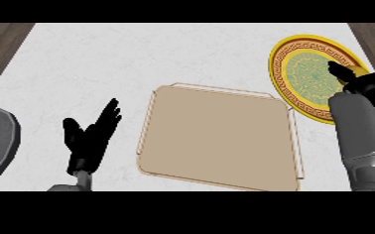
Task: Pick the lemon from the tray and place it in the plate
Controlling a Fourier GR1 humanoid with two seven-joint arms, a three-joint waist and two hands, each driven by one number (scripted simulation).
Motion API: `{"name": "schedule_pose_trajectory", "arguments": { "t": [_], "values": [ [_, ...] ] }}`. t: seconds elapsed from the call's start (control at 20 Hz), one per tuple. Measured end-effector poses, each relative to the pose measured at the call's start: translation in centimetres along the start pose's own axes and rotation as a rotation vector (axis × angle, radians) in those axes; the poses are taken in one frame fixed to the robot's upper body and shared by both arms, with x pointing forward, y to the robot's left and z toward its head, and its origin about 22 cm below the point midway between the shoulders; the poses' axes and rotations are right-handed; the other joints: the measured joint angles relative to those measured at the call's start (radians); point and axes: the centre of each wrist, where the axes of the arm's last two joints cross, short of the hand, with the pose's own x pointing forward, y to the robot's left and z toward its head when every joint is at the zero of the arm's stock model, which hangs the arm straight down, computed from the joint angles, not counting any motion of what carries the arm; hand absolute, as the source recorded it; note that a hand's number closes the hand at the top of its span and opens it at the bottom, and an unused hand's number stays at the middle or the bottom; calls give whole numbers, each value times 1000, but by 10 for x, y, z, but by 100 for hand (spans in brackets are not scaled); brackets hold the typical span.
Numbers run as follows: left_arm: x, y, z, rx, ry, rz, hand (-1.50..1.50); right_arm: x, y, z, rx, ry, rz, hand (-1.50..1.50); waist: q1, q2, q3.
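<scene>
Right robot hand [354, 82] over gold-rimmed green patterned plate [293, 54]; fingers' state unclear, yellow lemon probably hidden. Lower centrally before release. Beige flat tray [219, 139] bare.

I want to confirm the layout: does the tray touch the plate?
Cannot tell. In the head view the tray has its far right corner right at the rim of the plate; no clear gap or contact shows.

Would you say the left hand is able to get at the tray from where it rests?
Probably yes: the left hand rests open just beside the tray, with only bare counter between them.
</scene>
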Motion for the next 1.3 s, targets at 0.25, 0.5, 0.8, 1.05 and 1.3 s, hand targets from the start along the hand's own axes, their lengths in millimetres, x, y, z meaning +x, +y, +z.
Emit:
{"name": "schedule_pose_trajectory", "arguments": {
  "t": [0.25,0.5,0.8,1.05,1.3],
  "values": [
    [-4,4,2,9,5,5,0,-11,-12,3,-39,25,-138,-150,-12,-5,-2],
    [-6,6,6,29,7,1,0,-28,-32,22,15,39,-269,-150,-28,-13,-4],
    [-8,4,8,35,9,3,0,-57,-66,48,147,16,-341,-150,-34,-15,-6],
    [-5,7,8,30,12,5,0,-78,-97,75,231,-7,-327,-150,-31,-14,-7],
    [-6,1,5,32,10,-4,0,-91,-120,107,284,-26,-270,-150,-28,-13,-7]
  ]
}}
